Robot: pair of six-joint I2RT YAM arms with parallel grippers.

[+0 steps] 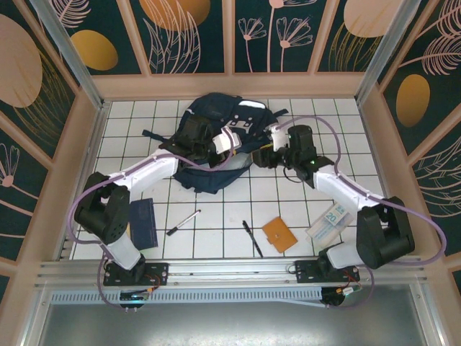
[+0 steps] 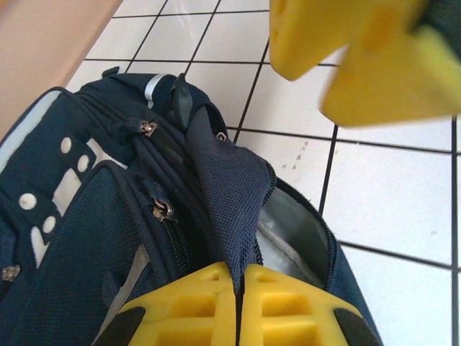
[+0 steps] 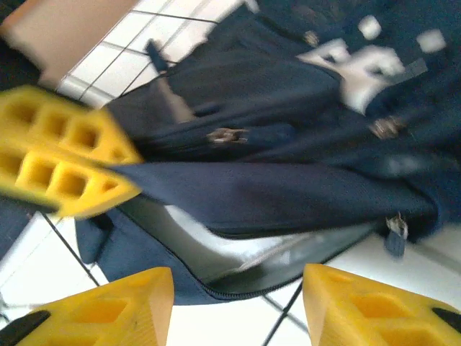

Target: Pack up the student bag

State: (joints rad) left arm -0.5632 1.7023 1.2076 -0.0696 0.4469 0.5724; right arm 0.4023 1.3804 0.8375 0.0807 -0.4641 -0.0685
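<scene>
Opening the student bag (image 2: pixel 108 238): left gripper (image 2: pixel 240 288) pinches its flap (image 2: pixel 230 187); right gripper (image 3: pixel 238 303), parted, empty, should next grip the bag's opening edge.

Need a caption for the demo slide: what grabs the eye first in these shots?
The navy student bag sits at the far middle of the tiled table, with both claws at it. The left claw is shut on the bag's mesh flap, and the right claw stands open at the unzipped gap. An orange wallet and a dark notebook lie loose near the bases.
</scene>
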